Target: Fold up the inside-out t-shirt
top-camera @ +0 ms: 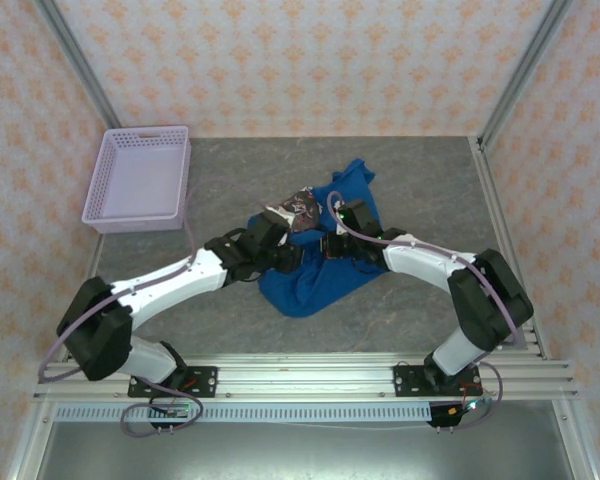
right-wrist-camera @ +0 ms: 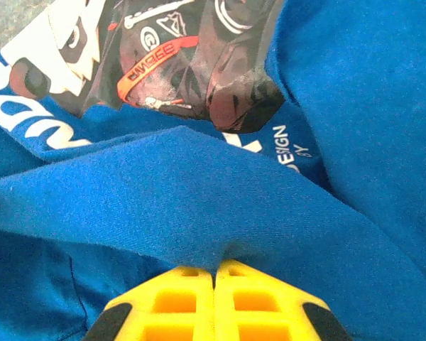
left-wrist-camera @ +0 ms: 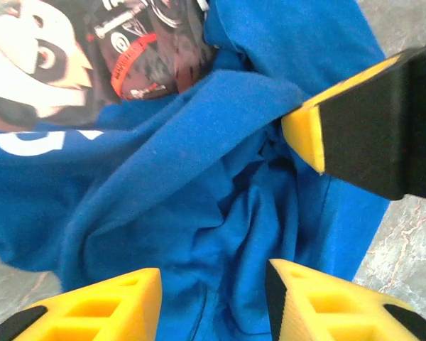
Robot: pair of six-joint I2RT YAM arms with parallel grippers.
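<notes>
Blue cotton everywhere: the t-shirt (top-camera: 315, 275) lies bunched in a heap at the middle of the grey table (top-camera: 430, 190), and both arms lean in over it.

From above the two wrists crowd together over the cloth and the jaws are hard to read. The wrist cameras settle it. The right gripper (right-wrist-camera: 214, 273) has its yellow fingers pressed tight together, pinching a raised ridge of blue fabric. The left gripper (left-wrist-camera: 209, 284) stands with its yellow fingers (left-wrist-camera: 121, 302) well parted, rumpled cloth lying below the gap, nothing clamped. The left wrist view also catches one black-and-yellow finger of the right arm coming in from the right, its tip against a fold.

Close up there is a dark printed graphic (right-wrist-camera: 170, 64) with red and white marks, and white lettering (right-wrist-camera: 287, 145) beside it; from overhead that print is just a small dark patch at the heap's far side.

Room to work: bare table shows all round the heap. The lavender basket (top-camera: 185, 175) sits in the far left corner, well apart from the cloth
</notes>
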